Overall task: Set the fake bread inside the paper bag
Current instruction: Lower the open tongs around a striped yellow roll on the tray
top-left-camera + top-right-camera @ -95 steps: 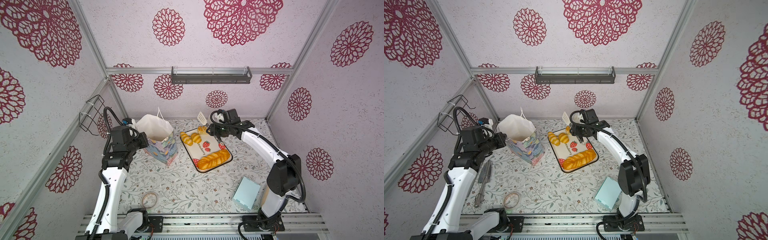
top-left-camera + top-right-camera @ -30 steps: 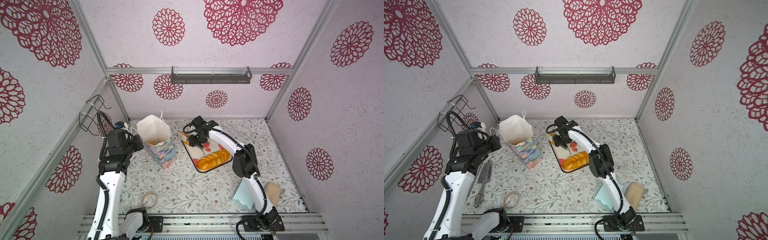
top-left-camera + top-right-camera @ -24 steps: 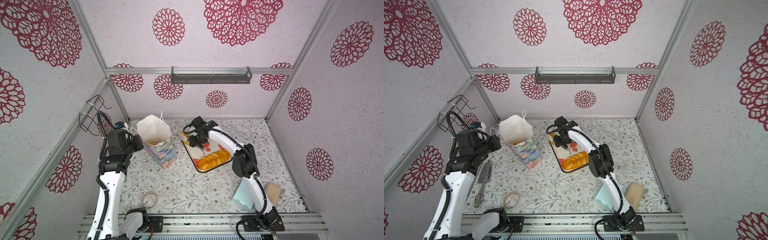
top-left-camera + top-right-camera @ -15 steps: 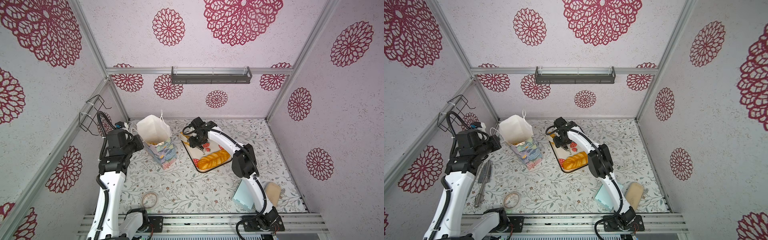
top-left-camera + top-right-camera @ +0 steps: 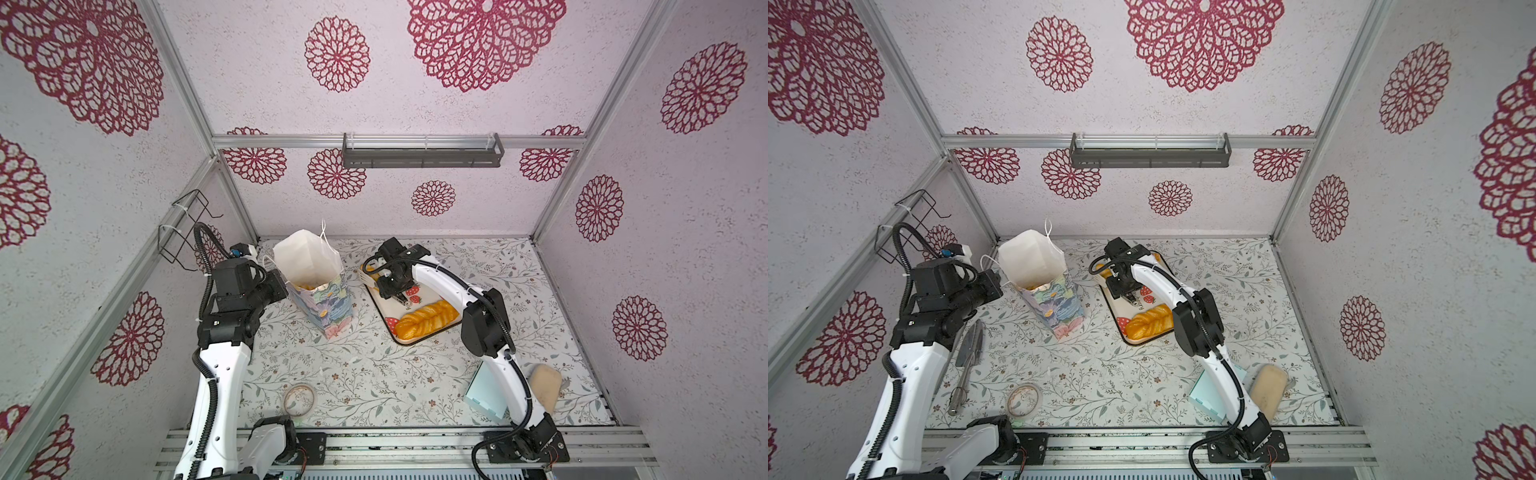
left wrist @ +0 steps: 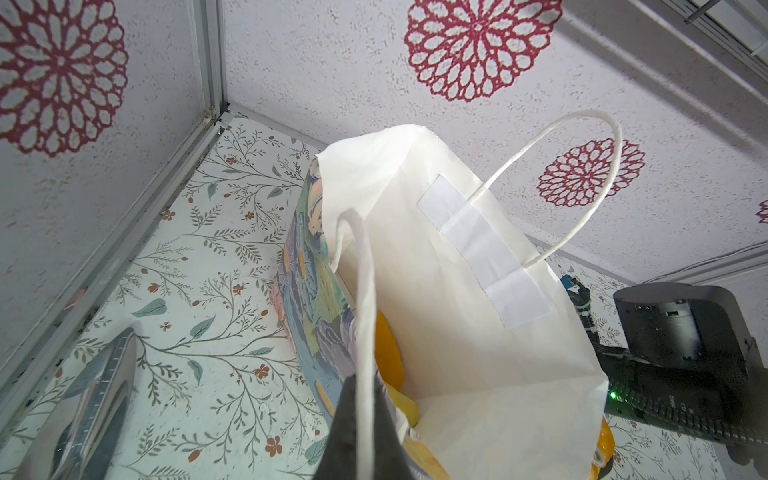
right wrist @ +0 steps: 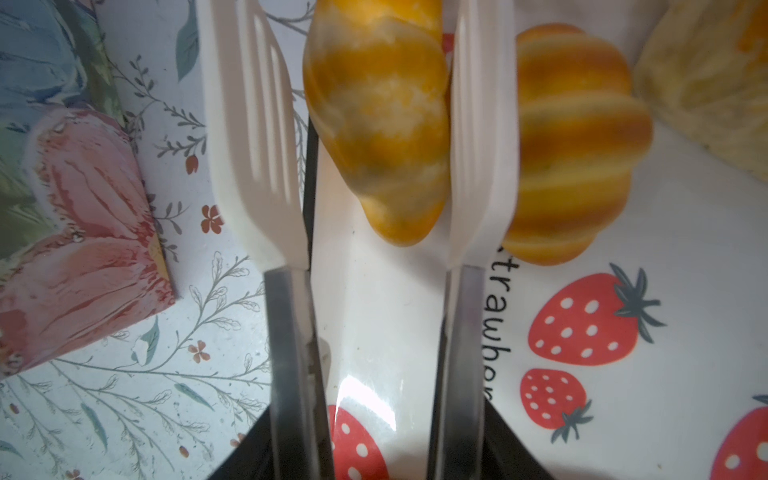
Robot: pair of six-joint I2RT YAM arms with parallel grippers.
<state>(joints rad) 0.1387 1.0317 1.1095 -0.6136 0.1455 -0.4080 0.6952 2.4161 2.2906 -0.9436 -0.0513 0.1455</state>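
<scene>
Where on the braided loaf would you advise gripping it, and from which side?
Probably across the middle of the loaf, from above, one tip of the tongs on each long side. It lies flat on the tray and is long and narrow, so only its width suits the tips, and a middle hold should keep it level.

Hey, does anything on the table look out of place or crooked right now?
Nothing is spilled or broken. The tongs sit off-centre on the croissant: one white tip hangs outside the tray rim, over the table; the other sits between croissant and bun.
</scene>
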